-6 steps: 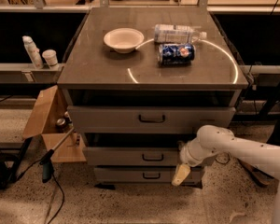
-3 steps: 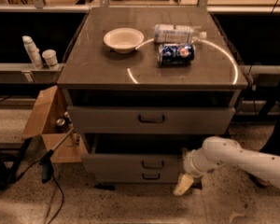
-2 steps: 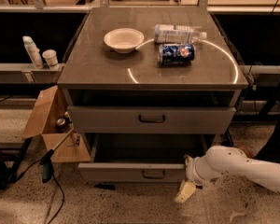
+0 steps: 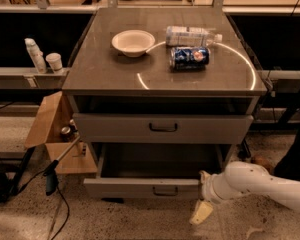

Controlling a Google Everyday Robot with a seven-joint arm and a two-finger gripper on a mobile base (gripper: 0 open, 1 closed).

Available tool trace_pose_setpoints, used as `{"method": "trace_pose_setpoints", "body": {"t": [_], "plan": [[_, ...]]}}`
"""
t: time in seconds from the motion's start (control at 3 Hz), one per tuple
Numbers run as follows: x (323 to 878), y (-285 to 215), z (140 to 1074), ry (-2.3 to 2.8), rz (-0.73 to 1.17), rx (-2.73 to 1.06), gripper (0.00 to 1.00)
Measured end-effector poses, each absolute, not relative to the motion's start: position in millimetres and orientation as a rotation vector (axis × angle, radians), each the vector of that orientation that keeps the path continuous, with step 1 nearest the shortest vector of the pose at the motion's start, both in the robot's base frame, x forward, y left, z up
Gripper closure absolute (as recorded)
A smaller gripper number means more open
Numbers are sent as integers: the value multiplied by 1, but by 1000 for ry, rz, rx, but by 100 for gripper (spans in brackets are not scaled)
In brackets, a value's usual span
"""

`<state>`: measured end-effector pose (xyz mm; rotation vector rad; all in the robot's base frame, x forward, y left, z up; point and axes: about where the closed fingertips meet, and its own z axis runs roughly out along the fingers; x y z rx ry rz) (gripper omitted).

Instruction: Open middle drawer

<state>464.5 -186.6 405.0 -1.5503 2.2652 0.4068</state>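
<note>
The middle drawer [image 4: 140, 188] is a grey flat front with a small dark bar handle [image 4: 165, 191]. It stands pulled well out of the cabinet, and its dark inside [image 4: 160, 161] shows. My gripper [image 4: 203, 198] is at the right end of the drawer front, on the white arm [image 4: 260, 184] that reaches in from the right. The top drawer [image 4: 162, 128] above it is partly open. The lowest drawer is hidden behind the pulled-out front.
On the cabinet top [image 4: 105, 69] lie a white bowl [image 4: 133, 42], a clear plastic bottle [image 4: 191, 35] and a blue can [image 4: 190, 57]. An open cardboard box [image 4: 52, 134] stands at the left, with cables on the floor [image 4: 55, 204]. A bottle stands on a left shelf.
The middle drawer has slid out toward the camera, from nearly closed to well open. My gripper and arm have moved toward the camera with its right end.
</note>
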Motion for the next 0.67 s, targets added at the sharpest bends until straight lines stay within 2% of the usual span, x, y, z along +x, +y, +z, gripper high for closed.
{"method": "trace_pose_setpoints", "body": {"t": [0.33, 0.67], "plan": [[462, -187, 408, 2270, 411, -1548, 0], [431, -194, 416, 2328, 488, -1534, 0]]}}
